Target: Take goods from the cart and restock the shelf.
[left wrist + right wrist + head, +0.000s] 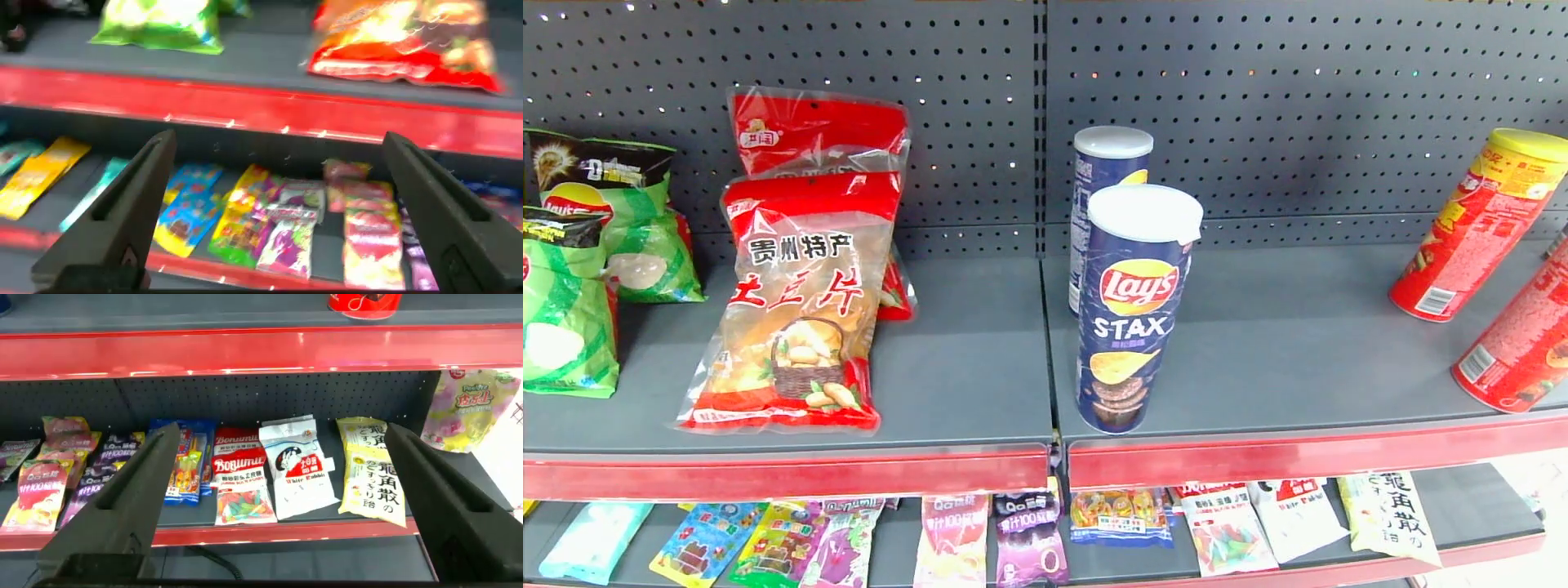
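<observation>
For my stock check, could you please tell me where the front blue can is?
In the head view, the front blue can stands upright near the upper shelf front edge, right of the centre seam, before a second blue can.

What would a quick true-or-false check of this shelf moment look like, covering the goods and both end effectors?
1. Two blue canisters stand on the upper shelf, one behind the other. True.
2. The red bags lie to the robot's right of the blue canisters. False: they lie to the robot's left of them.
3. The left end effector grips a packet. False: it is open and empty, in front of the lower shelf.
4. The right end effector is open. True.
5. The lower shelf holds small snack packets. True.
</observation>
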You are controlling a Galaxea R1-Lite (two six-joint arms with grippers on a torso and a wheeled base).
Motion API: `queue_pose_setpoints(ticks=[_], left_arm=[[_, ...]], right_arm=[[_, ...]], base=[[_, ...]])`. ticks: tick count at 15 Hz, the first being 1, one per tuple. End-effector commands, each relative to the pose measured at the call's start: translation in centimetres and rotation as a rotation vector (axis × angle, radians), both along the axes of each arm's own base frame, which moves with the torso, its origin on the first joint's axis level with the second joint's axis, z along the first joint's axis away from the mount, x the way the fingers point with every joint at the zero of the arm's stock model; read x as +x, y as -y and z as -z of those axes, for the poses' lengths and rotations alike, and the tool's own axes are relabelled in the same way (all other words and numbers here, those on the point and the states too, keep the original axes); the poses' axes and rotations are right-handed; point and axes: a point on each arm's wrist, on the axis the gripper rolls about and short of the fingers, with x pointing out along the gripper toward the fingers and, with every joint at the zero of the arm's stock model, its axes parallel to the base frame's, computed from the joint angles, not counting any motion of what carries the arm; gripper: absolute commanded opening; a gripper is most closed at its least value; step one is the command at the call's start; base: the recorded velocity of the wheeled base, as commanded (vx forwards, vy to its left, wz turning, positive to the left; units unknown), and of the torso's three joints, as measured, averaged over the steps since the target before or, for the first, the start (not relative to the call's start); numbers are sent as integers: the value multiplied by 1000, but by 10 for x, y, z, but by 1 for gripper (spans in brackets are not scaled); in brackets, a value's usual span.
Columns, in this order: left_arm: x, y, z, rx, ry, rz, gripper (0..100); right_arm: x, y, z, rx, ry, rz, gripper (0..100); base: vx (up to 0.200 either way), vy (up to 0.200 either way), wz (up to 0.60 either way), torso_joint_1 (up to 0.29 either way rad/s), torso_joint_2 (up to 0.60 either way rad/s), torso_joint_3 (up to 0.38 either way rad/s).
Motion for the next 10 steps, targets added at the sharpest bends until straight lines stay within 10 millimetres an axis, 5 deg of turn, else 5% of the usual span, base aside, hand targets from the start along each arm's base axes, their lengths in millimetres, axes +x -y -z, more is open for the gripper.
queue_pose_setpoints(ticks=[1,10], left_arm=[[2,3,4,6,-19,117,100],[2,2,9,17,-66,104,100]], right_arm=[[0,0,0,3,-3,0,100],[0,0,0,1,-4,1,100]], base=[[0,0,0,0,0,0],[0,0,0,0,0,0]])
